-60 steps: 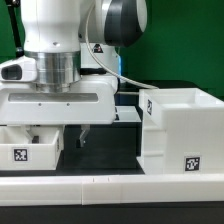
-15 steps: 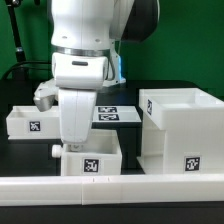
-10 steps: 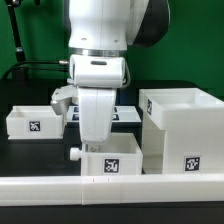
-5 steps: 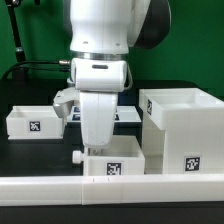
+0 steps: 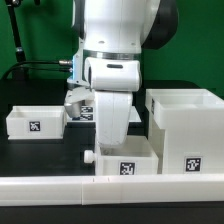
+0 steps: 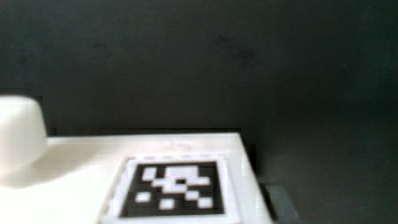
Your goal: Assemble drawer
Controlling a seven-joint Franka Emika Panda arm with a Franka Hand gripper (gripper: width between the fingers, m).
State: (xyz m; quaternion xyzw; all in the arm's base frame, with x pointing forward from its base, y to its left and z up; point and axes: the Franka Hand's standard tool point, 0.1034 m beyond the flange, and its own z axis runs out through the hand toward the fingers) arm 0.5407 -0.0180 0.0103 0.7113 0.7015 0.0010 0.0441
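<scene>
Exterior view, end effector (image 5: 112, 146) low over knobbed tray (image 5: 130, 168), grip hidden, cannot tell if closed.

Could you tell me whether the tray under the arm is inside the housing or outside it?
Outside: the tray sits on the table beside the housing, its tag and knob showing.

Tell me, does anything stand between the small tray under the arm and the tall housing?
Nothing visible does. The tray sits close beside the housing, on the exterior view's left of it; whether they touch is unclear. The other tray lies farther left.
</scene>
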